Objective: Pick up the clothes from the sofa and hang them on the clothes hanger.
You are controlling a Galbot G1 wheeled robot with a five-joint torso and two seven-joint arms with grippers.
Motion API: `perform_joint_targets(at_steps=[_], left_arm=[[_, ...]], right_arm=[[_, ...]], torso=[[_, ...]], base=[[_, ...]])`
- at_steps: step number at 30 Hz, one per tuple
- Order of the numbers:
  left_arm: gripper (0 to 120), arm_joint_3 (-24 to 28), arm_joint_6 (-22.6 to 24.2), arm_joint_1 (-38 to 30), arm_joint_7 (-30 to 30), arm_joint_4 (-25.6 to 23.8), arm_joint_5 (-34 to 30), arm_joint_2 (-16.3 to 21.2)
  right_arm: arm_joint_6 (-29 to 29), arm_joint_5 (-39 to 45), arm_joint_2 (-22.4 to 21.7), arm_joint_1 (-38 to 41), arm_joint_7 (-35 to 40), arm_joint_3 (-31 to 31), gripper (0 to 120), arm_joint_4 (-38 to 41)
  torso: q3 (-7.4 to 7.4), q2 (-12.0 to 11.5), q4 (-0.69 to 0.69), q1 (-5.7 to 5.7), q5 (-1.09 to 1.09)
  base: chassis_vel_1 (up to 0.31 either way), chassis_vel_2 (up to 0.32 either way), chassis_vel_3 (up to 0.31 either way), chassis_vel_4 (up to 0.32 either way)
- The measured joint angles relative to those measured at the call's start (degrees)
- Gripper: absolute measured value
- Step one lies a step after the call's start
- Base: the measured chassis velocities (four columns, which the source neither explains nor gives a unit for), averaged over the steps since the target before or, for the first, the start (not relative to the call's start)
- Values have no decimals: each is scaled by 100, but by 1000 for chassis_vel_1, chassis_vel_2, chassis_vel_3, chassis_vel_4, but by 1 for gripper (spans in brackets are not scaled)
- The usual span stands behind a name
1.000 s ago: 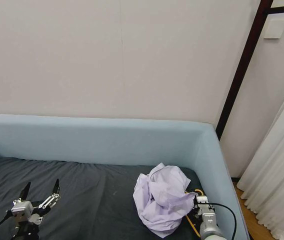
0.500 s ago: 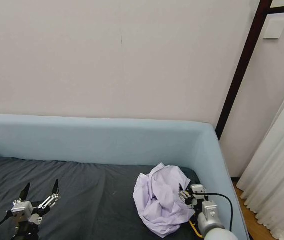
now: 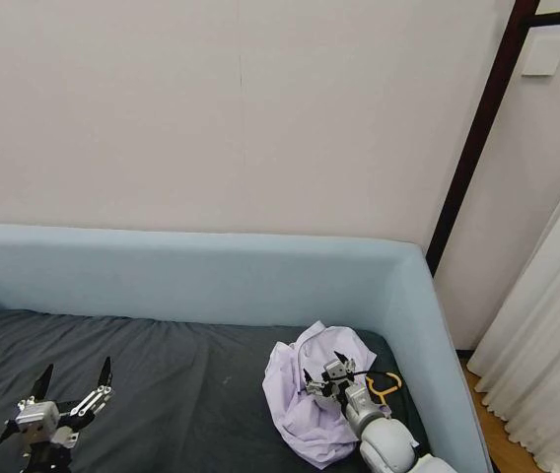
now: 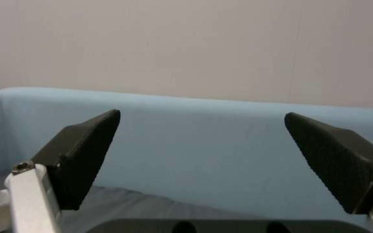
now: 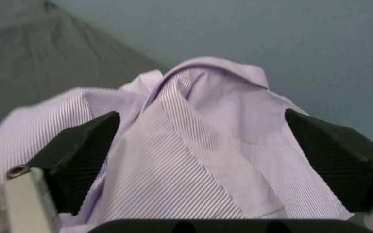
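Sofa (image 3: 181, 276), dark seat | lilac shirt (image 3: 295, 419) crumpled at seat's right end | right gripper (image 3: 323, 372) spread wide over it | left gripper (image 3: 73, 379) spread, over seat's left part

So the left gripper (image 3: 75, 369) is hanging low on the robot's left side, pointing up and forward, with its fingers (image 4: 83, 150) spreading wide. The right gripper (image 3: 323, 368) is reaching out further ahead on the right, and its arm (image 3: 388, 448) is coming in from the head view's lower edge (white, rounded wrist). Its fingers (image 5: 332, 155) are gaping wide apart too, angling down and forward.
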Motion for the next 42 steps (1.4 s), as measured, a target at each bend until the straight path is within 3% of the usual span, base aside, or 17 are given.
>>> perform_joint_targets(at_steps=[8,11,12,22,29,37,42], left_arm=[[100,54,-2,13,1,-15,96,-154],[100,60,-3,11,1,-16,106,-167],[100,65,-4,6,1,-16,108,-169],[100,96,-8,-48,0,41,109,-140],[100,157,-9,-128,-2,144,102,-94],[100,216,-24,-185,-3,211,78,-41],[100,284,-58,-227,-5,252,61,-22]], right_arm=[[-335,-912,322,-35,289,-50,67,-367],[-404,-1021,365,-35,369,-34,66,-403],[-444,-1093,389,-35,437,-7,60,-437],[-535,-1178,420,-28,531,109,29,-503],[-187,-902,374,-80,578,223,1,-380],[301,-579,334,-118,640,430,0,-243],[1463,895,153,76,137,703,0,279]], torso=[[-1,0,0,0,0],[-1,0,0,0,1],[-1,0,0,0,0],[-1,0,0,0,1],[-1,0,0,0,1],[0,0,0,0,1],[0,0,0,0,2]], base=[[0,0,0,0],[0,0,0,0],[0,0,0,0],[0,0,0,0],[0,0,0,0],[0,0,0,0],[0,0,0,0]])
